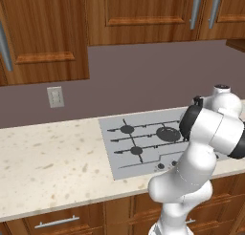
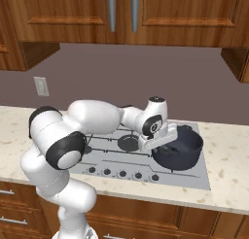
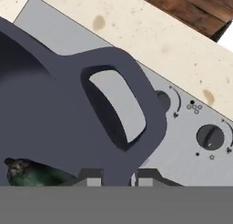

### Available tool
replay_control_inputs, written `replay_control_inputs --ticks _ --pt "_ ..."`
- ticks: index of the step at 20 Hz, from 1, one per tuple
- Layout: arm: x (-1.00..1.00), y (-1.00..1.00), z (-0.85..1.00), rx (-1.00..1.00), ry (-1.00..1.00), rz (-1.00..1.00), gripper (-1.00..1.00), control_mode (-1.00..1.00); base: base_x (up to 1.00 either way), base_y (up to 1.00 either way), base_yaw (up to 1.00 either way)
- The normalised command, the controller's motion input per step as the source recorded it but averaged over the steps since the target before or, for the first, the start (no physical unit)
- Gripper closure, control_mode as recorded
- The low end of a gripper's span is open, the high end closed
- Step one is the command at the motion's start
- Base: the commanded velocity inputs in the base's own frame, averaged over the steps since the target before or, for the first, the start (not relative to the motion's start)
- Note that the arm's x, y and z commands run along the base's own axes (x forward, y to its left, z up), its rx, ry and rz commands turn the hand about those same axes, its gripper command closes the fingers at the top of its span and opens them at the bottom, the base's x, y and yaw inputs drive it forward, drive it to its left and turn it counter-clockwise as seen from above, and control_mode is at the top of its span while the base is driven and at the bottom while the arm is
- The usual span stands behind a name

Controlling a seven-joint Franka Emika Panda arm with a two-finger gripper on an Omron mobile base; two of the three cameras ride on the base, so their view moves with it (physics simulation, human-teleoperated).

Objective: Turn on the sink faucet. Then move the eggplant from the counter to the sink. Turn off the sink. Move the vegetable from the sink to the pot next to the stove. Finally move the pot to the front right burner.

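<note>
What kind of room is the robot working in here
A home-style kitchen, rendered rather than real. A flat grey stove with black burners is set into a beige speckled counter, a dark pot sits on it, and brown wooden cabinets hang above.

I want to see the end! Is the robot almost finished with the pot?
Nearly. The eggplant already lies inside the pot, so the washing steps look done. Now the gripper is shut on the pot's rim by a loop handle, and the pot sits on the stove's right side. Left: settling it on the front right burner and letting go.

Eggplant (image 3: 32,174) cut off below
</note>
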Motion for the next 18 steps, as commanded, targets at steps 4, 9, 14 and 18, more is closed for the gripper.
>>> replay_control_inputs --ticks 4,9,14,18 --pt "0.20 -0.22 -0.44 0.00 -0.01 0.00 1.00 -1.00 0.00 0.00 0.00" --pt "0.02 -0.04 -0.20 0.00 0.00 0.00 1.00 -1.00 0.00 0.00 0.00" --pt "0.00 0.00 -0.12 0.00 0.00 0.00 -1.00 -1.00 0.00 0.00 0.00" --pt "0.00 0.00 0.01 0.00 -0.02 0.00 -1.00 -1.00 0.00 0.00 0.00"
